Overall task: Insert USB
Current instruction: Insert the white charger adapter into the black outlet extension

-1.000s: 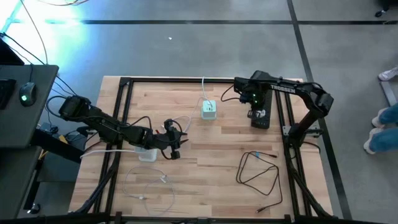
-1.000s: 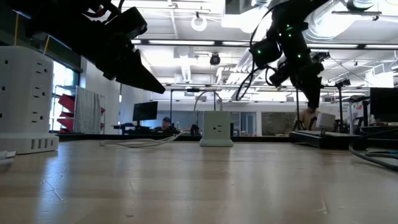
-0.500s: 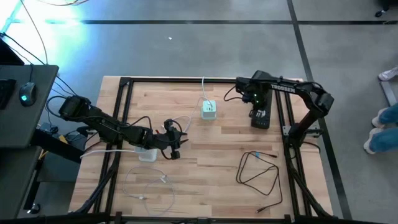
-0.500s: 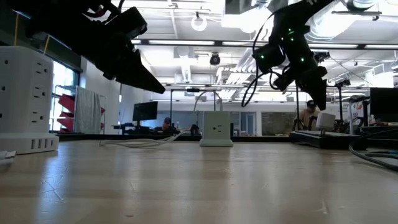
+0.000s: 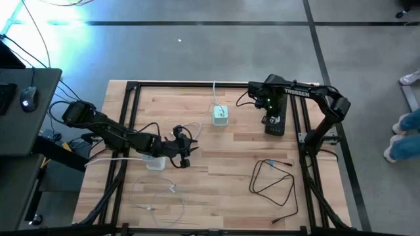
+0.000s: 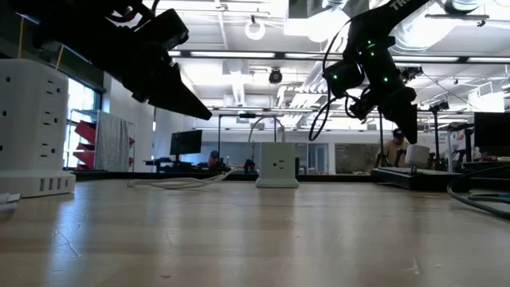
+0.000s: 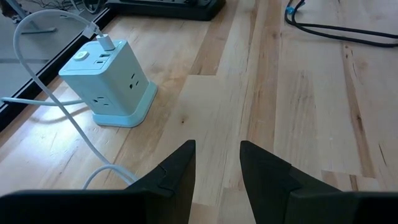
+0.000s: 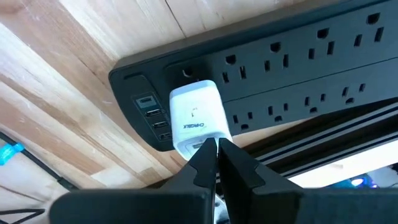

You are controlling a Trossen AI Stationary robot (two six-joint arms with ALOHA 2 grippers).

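My right gripper (image 8: 216,149) is shut and points down over a white adapter (image 8: 198,121) that is plugged into the black power strip (image 5: 274,124) at the far right. The strip's USB ports (image 8: 152,118) lie beside the adapter. In the low view, my right gripper (image 6: 408,131) hangs above the strip. My left gripper (image 7: 217,163) is open with nothing between its fingers. It sits mid-table (image 5: 184,154) and faces a mint power cube (image 7: 109,81), which has a white USB plug (image 7: 104,42) in its top.
A white outlet tower (image 5: 155,162) stands under my left arm. A loose white cable (image 5: 161,196) lies near the front left. A black cable (image 5: 272,182) is coiled at the front right, and its blue tie (image 7: 291,9) lies near the strip. Bare wood lies between the cube and the coil.
My right arm has shifted its pose slightly above the black power strip. Its gripper stays shut over the white adapter.
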